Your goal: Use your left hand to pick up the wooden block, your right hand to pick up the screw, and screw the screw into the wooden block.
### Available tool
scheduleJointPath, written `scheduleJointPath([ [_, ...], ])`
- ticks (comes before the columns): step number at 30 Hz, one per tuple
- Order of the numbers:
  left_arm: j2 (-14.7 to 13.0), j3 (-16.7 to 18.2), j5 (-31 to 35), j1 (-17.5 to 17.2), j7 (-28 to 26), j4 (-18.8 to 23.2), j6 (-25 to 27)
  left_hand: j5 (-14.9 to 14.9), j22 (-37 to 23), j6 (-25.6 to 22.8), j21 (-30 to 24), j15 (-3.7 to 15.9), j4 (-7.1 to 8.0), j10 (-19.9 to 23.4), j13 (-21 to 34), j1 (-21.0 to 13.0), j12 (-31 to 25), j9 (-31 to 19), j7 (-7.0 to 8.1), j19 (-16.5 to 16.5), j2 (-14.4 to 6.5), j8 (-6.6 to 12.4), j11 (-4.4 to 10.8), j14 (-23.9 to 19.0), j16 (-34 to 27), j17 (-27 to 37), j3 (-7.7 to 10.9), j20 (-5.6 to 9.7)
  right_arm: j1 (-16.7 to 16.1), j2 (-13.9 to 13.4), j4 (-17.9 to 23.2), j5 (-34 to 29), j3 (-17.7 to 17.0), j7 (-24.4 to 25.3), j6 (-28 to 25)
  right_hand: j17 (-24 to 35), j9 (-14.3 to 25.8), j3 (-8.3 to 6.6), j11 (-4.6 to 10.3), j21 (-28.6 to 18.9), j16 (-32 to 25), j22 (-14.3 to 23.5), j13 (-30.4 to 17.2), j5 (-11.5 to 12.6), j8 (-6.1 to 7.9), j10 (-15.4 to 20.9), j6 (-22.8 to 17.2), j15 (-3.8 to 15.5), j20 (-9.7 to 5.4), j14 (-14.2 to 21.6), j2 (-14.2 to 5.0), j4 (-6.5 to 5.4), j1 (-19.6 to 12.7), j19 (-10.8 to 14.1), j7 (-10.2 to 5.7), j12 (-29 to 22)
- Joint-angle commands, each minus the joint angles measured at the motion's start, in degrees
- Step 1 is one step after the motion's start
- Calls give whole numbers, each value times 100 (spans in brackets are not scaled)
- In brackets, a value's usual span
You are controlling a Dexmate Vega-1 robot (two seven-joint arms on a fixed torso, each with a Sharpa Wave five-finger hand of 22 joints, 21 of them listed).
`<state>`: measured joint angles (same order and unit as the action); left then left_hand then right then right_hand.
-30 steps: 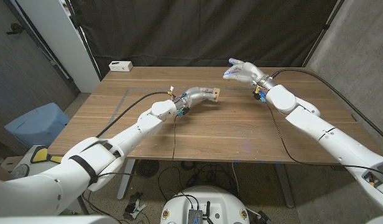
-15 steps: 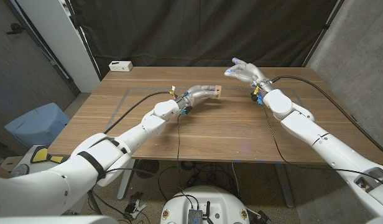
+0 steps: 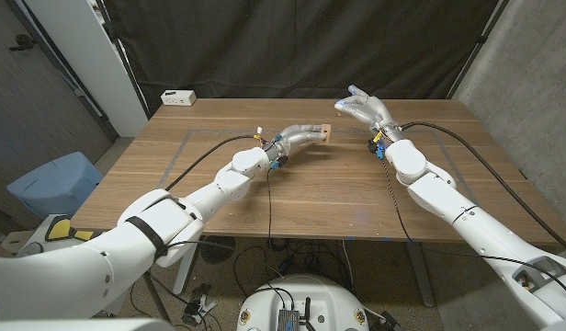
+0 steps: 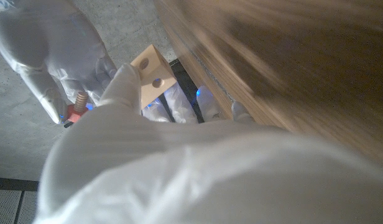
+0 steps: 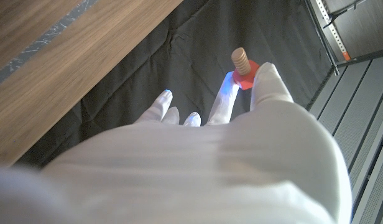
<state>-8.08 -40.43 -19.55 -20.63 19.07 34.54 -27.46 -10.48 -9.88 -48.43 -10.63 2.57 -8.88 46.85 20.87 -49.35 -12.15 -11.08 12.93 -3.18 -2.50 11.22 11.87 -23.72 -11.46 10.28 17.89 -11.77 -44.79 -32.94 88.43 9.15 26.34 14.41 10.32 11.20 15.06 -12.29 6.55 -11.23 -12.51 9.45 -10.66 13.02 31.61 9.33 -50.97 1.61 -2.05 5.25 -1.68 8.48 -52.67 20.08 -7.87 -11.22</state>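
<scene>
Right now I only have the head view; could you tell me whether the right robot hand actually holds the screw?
Observer: Yes. In the right wrist view the right robot hand pinches the screw by its red head, with the thread sticking out beyond the fingertips.
Operator: Thank you. Does the block show a hole?
Observer: In the left wrist view the block, held by the left robot hand, shows two round holes on one face.
Operator: Is the screw in one yet?
Observer: No; that view shows a gap between screw and block.
</scene>
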Motion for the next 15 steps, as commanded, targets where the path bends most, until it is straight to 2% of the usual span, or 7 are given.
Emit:
scheduleJointPath([
  [1, 211, -12, -14, 137, 121, -392, -267, -54, -11, -263, -33, 203, 34, 28, 8, -3, -3, -15, -8, -25, -43, 29, 5, -37, -22, 4, 12, -18, -130, 476, -348, 93, -41, 544, 449, 8, 2, -19, -21, -24, -28, 32, -20, -35, 41, 55, -85, 3, 2, 85, -24, -1, -33, 61, -8, -14],
  [8, 295, -15, -16, 193, 140, -529, -309, -56, -11, -265, -33, 187, 39, 32, 15, 5, -7, -15, -9, -25, -53, 31, 4, -30, -19, 7, 13, -20, -147, 596, -491, 113, -33, 646, 587, 8, -17, -17, 0, -20, -28, 32, -19, -50, 36, 71, -90, 7, -3, 100, -32, -2, -39, 68, 11, -14],
  [15, 445, -1, -29, 273, 110, -777, -449, -58, -11, -266, -32, 192, 33, 29, 15, 3, -6, -15, -8, -25, -48, 31, 3, -34, -18, 4, 14, -15, -110, 858, -840, 66, -6, 864, 956, 10, -36, -13, -1, -14, -29, 33, -20, -64, 40, 101, -116, 30, -8, 117, -39, -6, -40, 67, 7, -20],
])
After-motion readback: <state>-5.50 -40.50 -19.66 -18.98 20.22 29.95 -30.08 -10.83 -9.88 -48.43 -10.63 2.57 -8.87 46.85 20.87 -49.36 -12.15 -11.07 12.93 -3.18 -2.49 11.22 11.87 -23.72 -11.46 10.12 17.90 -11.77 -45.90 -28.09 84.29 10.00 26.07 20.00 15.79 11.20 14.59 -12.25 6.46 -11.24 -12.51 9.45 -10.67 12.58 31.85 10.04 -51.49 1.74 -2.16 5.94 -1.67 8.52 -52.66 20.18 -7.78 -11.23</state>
